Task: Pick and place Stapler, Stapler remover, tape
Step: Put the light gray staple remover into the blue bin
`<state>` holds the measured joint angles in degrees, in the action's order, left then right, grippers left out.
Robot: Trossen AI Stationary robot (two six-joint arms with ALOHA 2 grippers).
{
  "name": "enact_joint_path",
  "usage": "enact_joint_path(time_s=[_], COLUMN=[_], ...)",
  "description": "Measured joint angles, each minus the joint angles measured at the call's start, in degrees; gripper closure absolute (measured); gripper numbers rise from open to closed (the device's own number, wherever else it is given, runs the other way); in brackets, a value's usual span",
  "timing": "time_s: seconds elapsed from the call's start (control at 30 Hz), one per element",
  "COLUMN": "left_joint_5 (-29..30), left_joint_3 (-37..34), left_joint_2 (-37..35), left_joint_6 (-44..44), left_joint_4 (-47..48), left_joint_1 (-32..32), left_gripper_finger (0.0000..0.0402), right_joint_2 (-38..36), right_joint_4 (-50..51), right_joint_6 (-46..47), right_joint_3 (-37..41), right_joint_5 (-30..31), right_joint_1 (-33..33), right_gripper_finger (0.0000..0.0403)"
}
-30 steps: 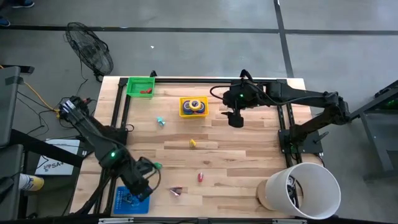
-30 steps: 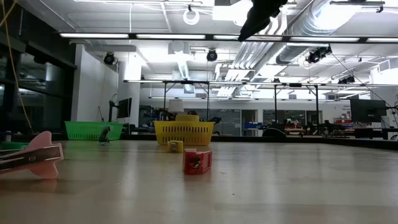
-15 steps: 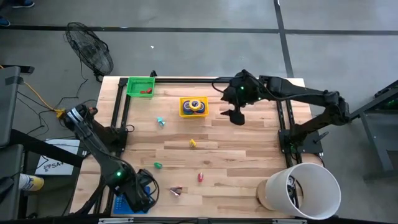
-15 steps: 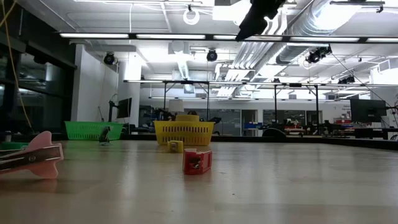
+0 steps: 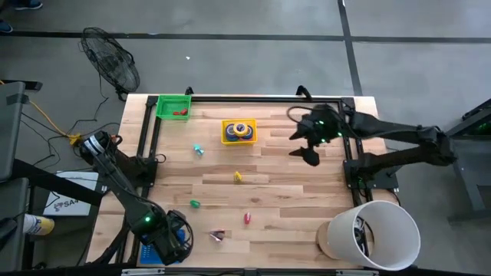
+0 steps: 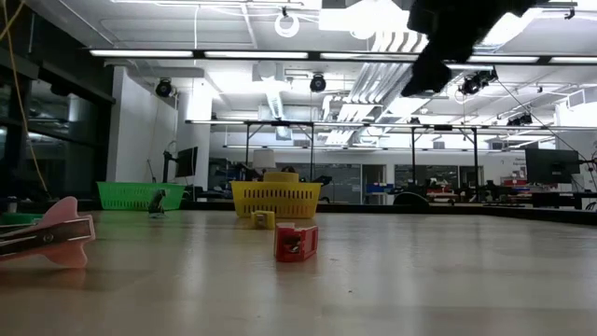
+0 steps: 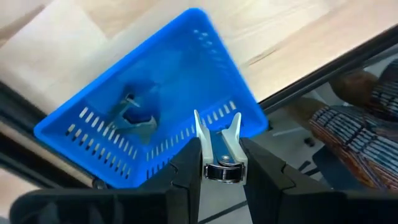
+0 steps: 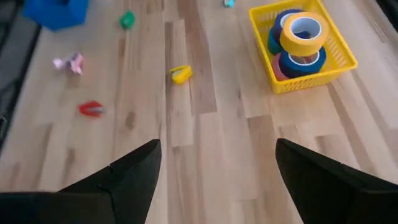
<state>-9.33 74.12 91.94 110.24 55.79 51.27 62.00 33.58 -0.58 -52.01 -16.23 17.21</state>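
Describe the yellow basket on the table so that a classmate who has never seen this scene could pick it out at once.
On the wooden table, look along the far edge, a little right of the green basket in the corner. The yellow basket stands there alone. Unlike the green basket and the blue basket, it holds stacked tape rolls, yellow on top.

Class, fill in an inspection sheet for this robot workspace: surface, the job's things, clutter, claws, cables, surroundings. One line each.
Surface: wooden table, light planks.
Job's things: tape rolls stacked in yellow basket; blue basket at the near left corner, something small inside; green basket at the far left corner.
Clutter: small red, yellow, green and pink pieces scattered mid-table.
Claws: left claw over blue basket rim, holding a small metal thing; right claw open, raised right of yellow basket.
Cables: yellow cable on floor, left.
Surroundings: fan, white bin.
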Motion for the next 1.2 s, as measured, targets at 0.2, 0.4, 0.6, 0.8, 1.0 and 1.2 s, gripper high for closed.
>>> enact_joint_path(time_s=[0.2,0.4,0.6,0.8,1.0,1.2], left_joint_5=[-3.37,-4.26,-5.88,-6.64,-5.00,-4.36], left_joint_3=[-3.33,-7.41,-10.78,-13.52,-14.04,-14.04], left_joint_2=[0.00,0.00,0.00,0.00,0.00,0.00], left_joint_6=[3.43,6.74,9.70,12.91,13.56,14.51], left_joint_4=[-3.35,-9.57,-15.66,-19.00,-19.86,-19.85], left_joint_1=[0.17,0.10,0.10,0.10,0.08,0.06], left_gripper_finger=[0.0320,0.0320,0.0320,0.0320,0.0320,0.0320], right_joint_2=[-13.20,-25.16,-33.82,-38.99,-42.72,-43.45], right_joint_4=[-8.63,-13.06,-14.49,-14.95,-16.66,-18.46], right_joint_6=[7.53,13.46,18.59,22.16,28.34,30.35], right_joint_3=[13.36,24.62,31.22,34.93,39.06,40.65], right_joint_5=[-0.60,-0.59,0.19,6.24,10.19,19.47], right_joint_1=[0.00,0.00,-0.65,-5.47,-11.47,-18.44], right_gripper_finger=[0.0096,0.0096,0.0096,0.0096,0.0096,0.0096])
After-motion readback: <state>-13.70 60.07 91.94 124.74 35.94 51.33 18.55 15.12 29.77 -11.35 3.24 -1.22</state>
